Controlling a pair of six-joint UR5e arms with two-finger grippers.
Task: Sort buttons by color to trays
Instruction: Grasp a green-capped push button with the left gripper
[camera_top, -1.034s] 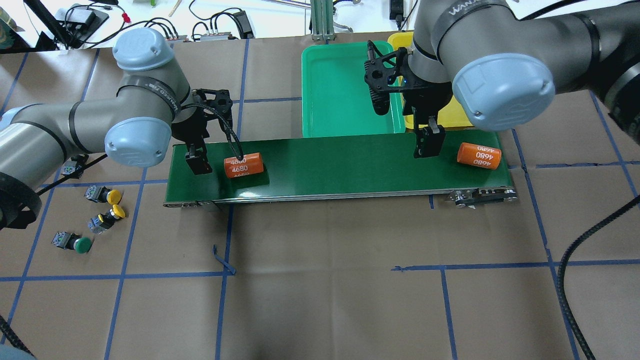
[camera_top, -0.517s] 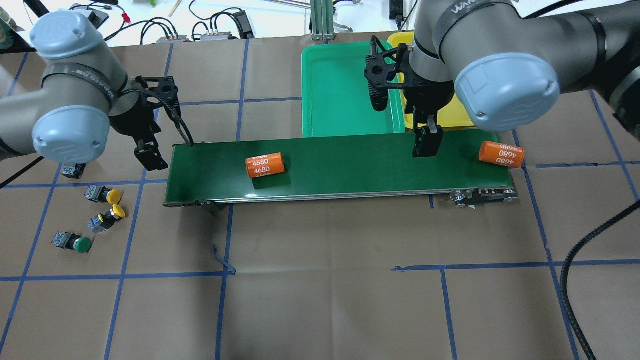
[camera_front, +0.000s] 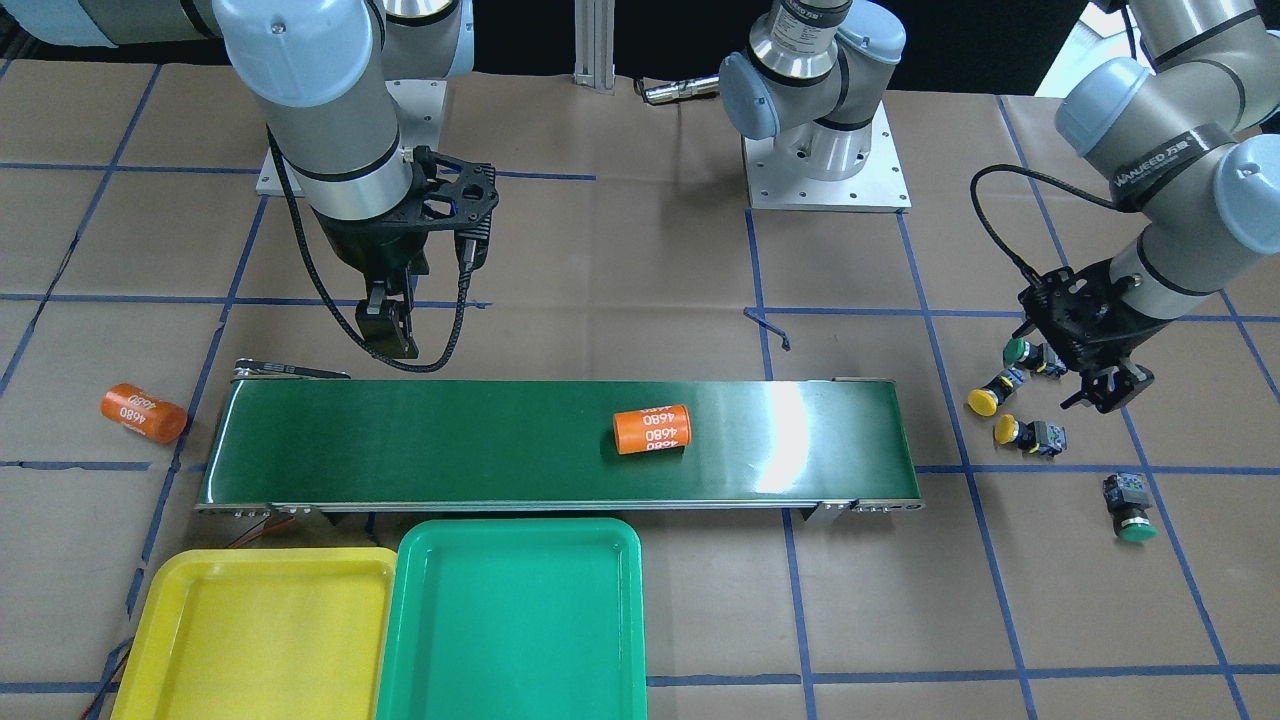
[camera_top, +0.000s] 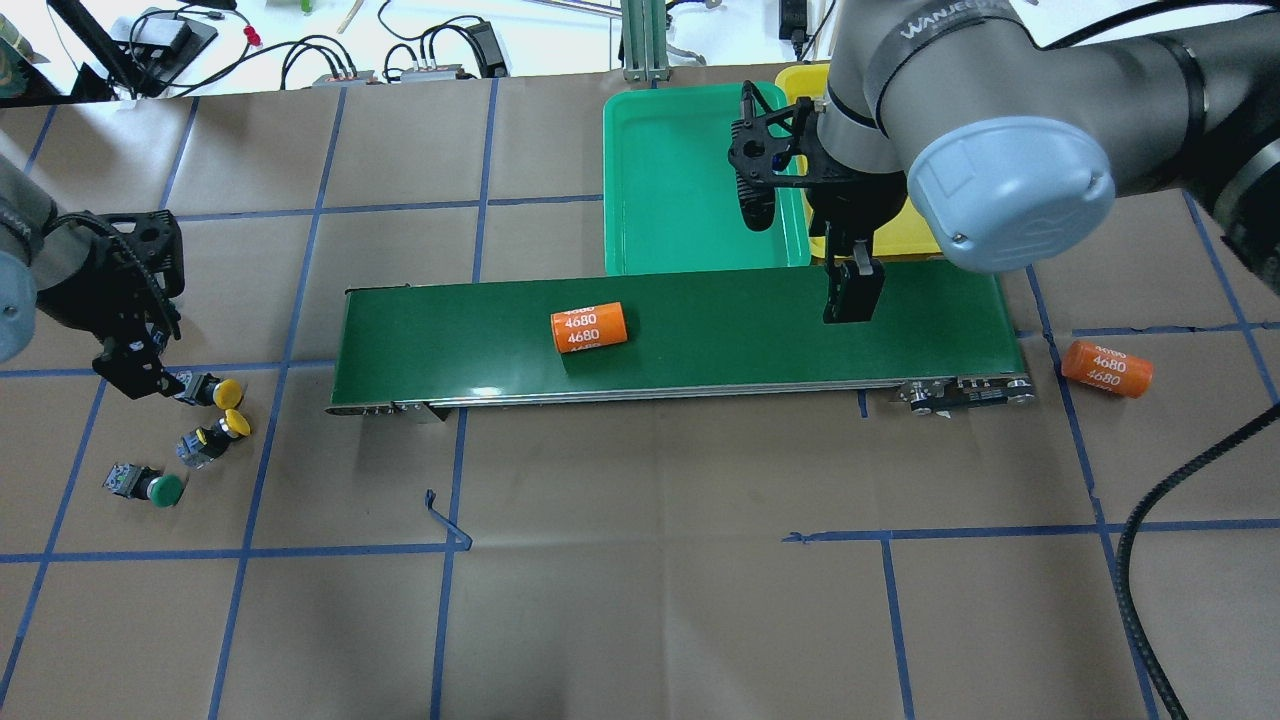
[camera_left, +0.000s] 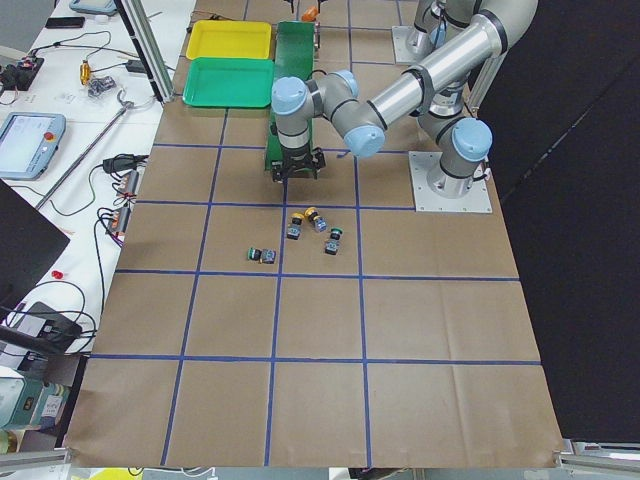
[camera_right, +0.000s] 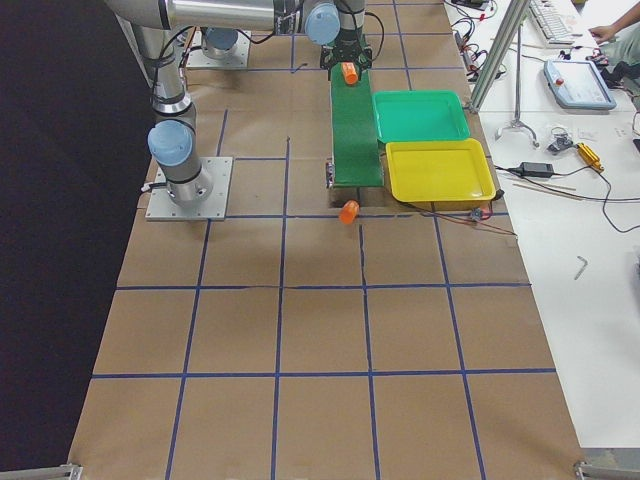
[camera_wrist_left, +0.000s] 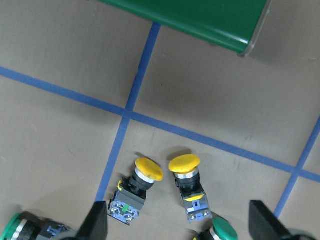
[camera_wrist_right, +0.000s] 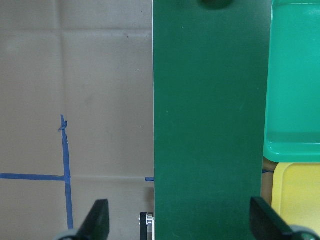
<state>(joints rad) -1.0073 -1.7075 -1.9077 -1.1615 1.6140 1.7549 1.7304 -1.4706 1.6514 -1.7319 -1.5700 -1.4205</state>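
Buttons (camera_top: 215, 430) past belt (camera_top: 720, 320) end, left tool (camera_front: 1105, 392) spread

Conveyor belt (camera_top: 700, 330) lies between clustered buttons (camera_top: 226, 425) and trays (camera_top: 665, 180)

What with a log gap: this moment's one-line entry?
left gripper open over buttons | right gripper open over belt | green tray, yellow tray empty

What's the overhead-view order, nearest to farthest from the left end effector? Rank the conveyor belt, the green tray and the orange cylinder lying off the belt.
From the left end effector:
1. conveyor belt, its near end close by.
2. green tray, behind the belt.
3. orange cylinder, past the belt's far end.
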